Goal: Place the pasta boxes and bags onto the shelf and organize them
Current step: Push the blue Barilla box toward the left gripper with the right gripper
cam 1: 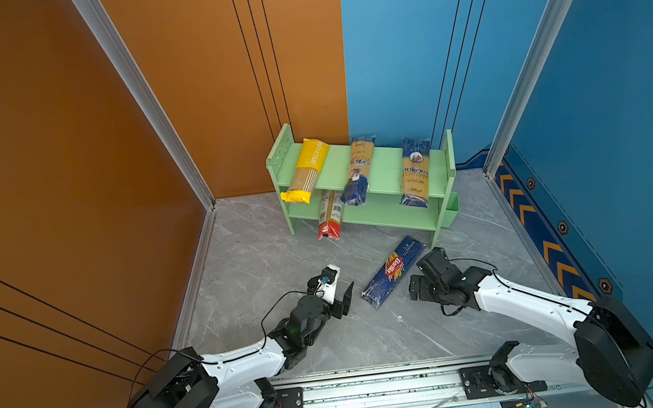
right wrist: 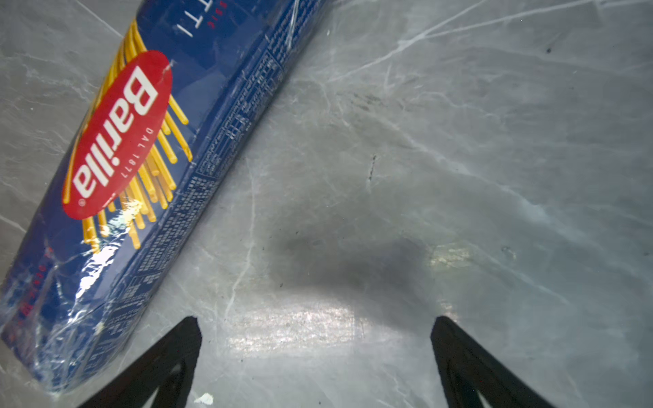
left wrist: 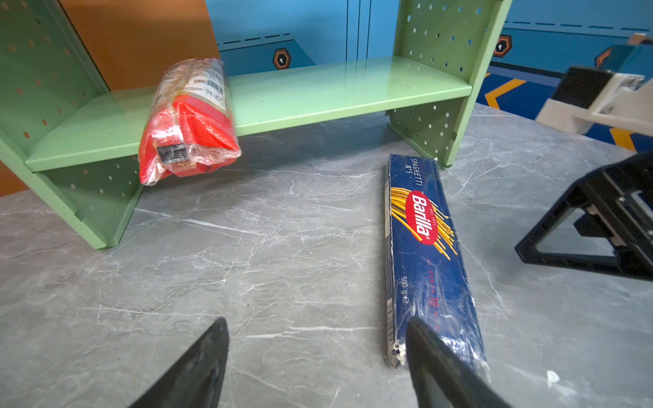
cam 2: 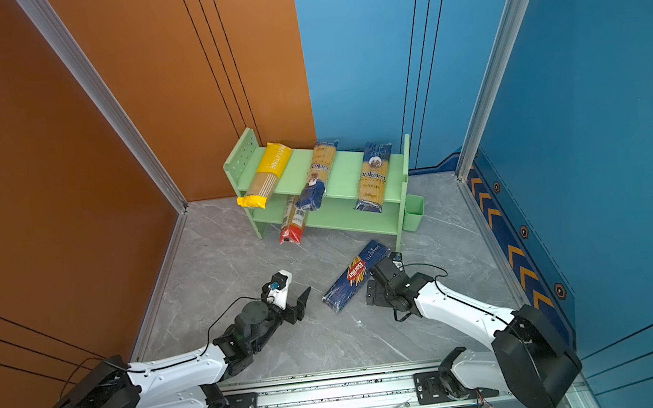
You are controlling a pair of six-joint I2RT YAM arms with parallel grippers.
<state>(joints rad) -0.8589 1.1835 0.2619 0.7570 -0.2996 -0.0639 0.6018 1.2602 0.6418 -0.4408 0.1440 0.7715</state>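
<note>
Your left arm (cam 1: 246, 358) stretches low from 7 o'clock toward mid-table, with the wrist near level, so the left tool (left wrist: 316, 319) faces the shelf (cam 1: 385, 165). Your right arm (cam 1: 529, 307) comes in from 4 o'clock with the wrist bent down, and the right tool (right wrist: 316, 318) is aimed at the table (cam 1: 260, 263).

The Barilla (cam 1: 393, 270) lies flat on the table at the shelf's 6 o'clock, logo up. Its long axis runs from 7 to 1 o'clock, and its far end is near the shelf's front leg. On the top tier the yellow pack (cam 1: 306, 169), the middle ankara (cam 1: 357, 172) and the end ankara (cam 1: 415, 170) lie front to back with their near ends overhanging. The red pack (cam 1: 328, 219) lies on the lower tier with its red end sticking out.

The left tool stands wide and holds nothing. One finger (left wrist: 438, 371) sits at the Barilla's near end, but does not touch it. The right tool is also wide and empty, with bare table between its fingers, just beside the Barilla at its 3 o'clock.
</note>
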